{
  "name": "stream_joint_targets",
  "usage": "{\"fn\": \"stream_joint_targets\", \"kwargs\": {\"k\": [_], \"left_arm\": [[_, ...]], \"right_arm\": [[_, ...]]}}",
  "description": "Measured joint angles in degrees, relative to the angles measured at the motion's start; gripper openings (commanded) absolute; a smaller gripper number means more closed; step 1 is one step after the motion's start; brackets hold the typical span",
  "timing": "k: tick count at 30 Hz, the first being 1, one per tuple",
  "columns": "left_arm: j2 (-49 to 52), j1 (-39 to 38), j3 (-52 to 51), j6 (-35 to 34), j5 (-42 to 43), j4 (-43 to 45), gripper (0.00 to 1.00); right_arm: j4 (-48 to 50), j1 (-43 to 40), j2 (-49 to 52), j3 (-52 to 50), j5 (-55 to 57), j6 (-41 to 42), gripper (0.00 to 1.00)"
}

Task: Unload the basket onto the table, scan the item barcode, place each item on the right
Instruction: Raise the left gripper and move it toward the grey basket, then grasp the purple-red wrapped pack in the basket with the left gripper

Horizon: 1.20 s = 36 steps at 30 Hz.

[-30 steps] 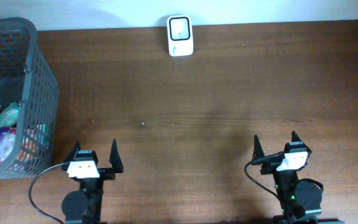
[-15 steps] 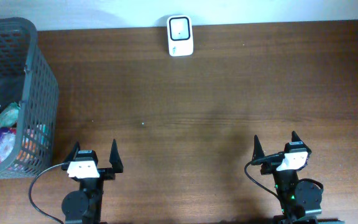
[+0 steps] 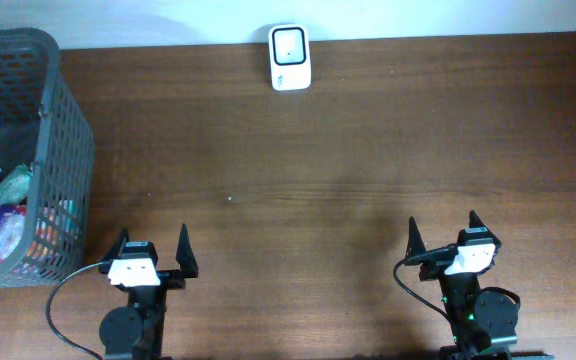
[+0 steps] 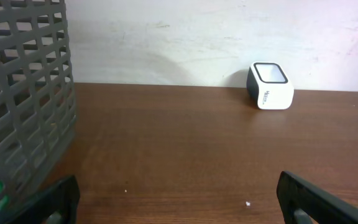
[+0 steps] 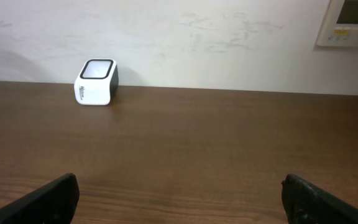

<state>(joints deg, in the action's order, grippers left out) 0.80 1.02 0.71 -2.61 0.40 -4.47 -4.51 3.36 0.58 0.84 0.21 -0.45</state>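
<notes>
**Both pincers open, items in the basket**

The left pincer (image 3: 152,240) and right pincer (image 3: 443,222) sit at the near edge of the bench (image 3: 318,170), each with its jaws spread wide and holding nothing. The white scanner (image 3: 290,58) stands at the far edge against the wall, its window facing up, well apart from both arms. A grey basket (image 3: 71,150) sits at the left end (its mesh wall fills the left side of the left wrist view), with several packets (image 3: 8,190) inside. No barcode can be made out on them.
</notes>
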Motion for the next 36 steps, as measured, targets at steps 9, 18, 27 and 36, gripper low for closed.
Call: {"fn": "stream_joint_targets", "kwargs": {"k": [9, 18, 27, 36], "left_arm": [[0.0, 0.0, 0.0, 1.31, -4.81, 0.39, 0.99], [0.07, 0.0, -0.15, 1.33, 1.09, 14.01, 0.99], [0.46, 0.0, 5.68, 1.51, 13.14, 30.82, 0.99], [27.5, 0.0, 31.01, 4.11, 21.55, 4.17, 0.99]], "right_arm": [[0.02, 0.0, 0.0, 0.0, 0.0, -0.02, 0.99], [0.02, 0.0, 0.0, 0.0, 0.0, 0.02, 0.99], [0.02, 0.0, 0.0, 0.0, 0.0, 0.0, 0.99], [0.0, 0.0, 0.11, 0.0, -0.02, 0.0, 0.99]]}}
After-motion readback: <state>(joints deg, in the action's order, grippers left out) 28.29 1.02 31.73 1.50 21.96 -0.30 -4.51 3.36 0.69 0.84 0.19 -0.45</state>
